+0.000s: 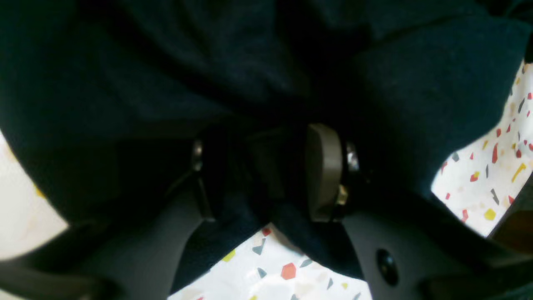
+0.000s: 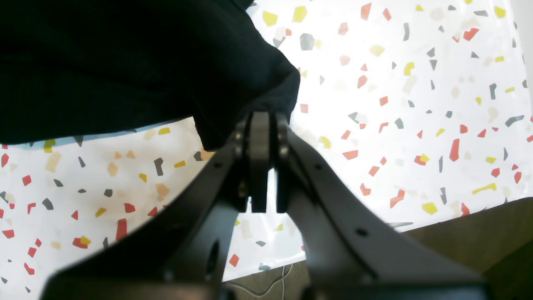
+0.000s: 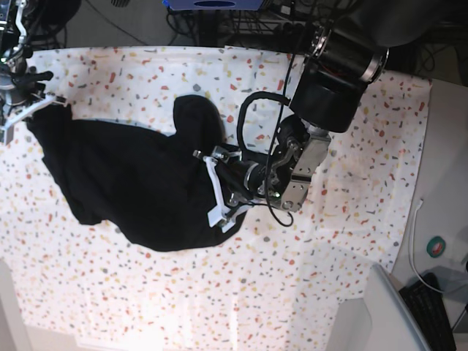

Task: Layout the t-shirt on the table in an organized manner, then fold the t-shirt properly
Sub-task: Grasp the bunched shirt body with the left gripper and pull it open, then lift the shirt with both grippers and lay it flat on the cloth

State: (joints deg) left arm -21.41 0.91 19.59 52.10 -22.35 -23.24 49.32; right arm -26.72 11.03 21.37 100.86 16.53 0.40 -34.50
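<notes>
The base view looks straight down from high overhead, taking in nearly the whole table (image 3: 351,241), with the t-shirt (image 3: 131,183) spread left of centre. The left wrist view sits tight behind the left gripper (image 1: 266,175), so close that black cloth fills most of the picture, speckled cover peeking through below and at right. The right wrist view rides behind the right gripper (image 2: 266,125), looking past its fingers at the shirt's edge and open table beyond. All three share the shirt and the flecked cover.
</notes>
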